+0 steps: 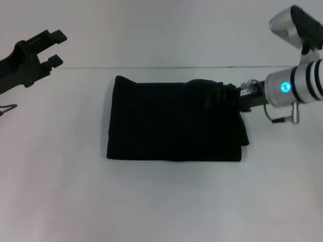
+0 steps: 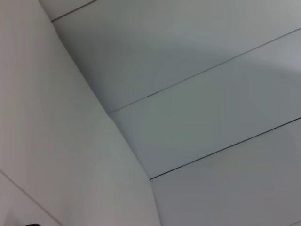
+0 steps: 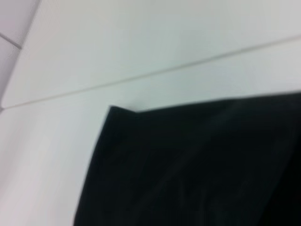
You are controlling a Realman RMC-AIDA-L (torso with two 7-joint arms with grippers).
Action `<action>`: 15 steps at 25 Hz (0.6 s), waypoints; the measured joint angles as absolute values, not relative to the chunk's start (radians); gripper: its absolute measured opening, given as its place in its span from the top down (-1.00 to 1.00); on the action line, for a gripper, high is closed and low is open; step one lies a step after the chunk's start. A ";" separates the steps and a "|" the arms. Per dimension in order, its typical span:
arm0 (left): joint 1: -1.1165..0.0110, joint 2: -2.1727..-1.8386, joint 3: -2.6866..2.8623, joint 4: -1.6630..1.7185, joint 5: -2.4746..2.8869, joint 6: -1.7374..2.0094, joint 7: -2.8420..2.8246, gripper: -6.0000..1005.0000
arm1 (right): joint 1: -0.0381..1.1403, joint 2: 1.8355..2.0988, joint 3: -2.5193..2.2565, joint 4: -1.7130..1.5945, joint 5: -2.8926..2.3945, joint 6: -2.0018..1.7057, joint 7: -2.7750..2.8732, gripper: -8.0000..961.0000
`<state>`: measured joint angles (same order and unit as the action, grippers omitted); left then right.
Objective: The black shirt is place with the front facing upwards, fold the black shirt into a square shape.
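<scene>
Looks like a robot test lab / data-collection bench, not a home. Plain white matte tabletop (image 1: 166, 201) runs under and all around the black two-finger right gripper (image 1: 225, 94), w/ only a folded black cotton shirt (image 1: 171, 123) on it. Behind the gripper, a bare white wall (image 1: 161, 30). Left wrist cam sees just pale grey wall panels (image 2: 197, 56) w/ thin dark seams, meeting at a corner.

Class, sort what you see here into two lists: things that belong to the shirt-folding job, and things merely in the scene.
Belonging to the job:
- black shirt, folded into a near-square block
- right gripper, at the shirt's far right corner
- left gripper, raised clear of the shirt, fingers apart

Merely there:
- white table
- wall behind it
</scene>
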<state>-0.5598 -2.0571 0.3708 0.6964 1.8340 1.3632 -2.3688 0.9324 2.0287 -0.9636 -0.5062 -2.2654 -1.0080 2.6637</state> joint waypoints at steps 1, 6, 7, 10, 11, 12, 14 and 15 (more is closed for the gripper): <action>-0.559 -2.057 0.370 0.696 1.831 1.363 -2.369 -0.57 | 0.932 2.028 -0.964 -0.524 -2.267 -1.017 2.669 0.90; -0.560 -2.057 0.370 0.696 1.826 1.364 -2.368 -0.57 | 0.933 2.012 -0.966 -0.636 -2.272 -1.075 2.710 0.90; -0.561 -2.057 0.370 0.696 1.824 1.364 -2.368 -0.57 | 0.931 2.009 -0.966 -0.660 -2.272 -1.087 2.716 0.90; -0.563 -2.056 0.369 0.696 1.817 1.365 -2.368 -0.57 | 0.919 2.011 -0.969 -0.704 -2.283 -1.111 2.725 0.90; -0.564 -2.056 0.370 0.696 1.816 1.366 -2.368 -0.57 | 0.917 2.014 -0.971 -0.702 -2.300 -1.108 2.725 0.90; -0.564 -2.056 0.370 0.696 1.815 1.367 -2.368 -0.57 | 0.915 2.018 -0.974 -0.691 -2.326 -1.097 2.726 0.90; -0.563 -2.056 0.370 0.696 1.814 1.366 -2.368 -0.57 | 0.915 2.022 -0.977 -0.653 -2.370 -1.070 2.727 0.90; -0.563 -2.056 0.370 0.696 1.814 1.364 -2.368 -0.57 | 0.915 2.023 -0.977 -0.628 -2.387 -1.052 2.727 0.90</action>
<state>-0.5627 -2.0556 0.3696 0.6964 1.8136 1.3638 -2.3684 0.9149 2.0233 -0.9766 -0.6276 -2.3872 -1.0523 2.7275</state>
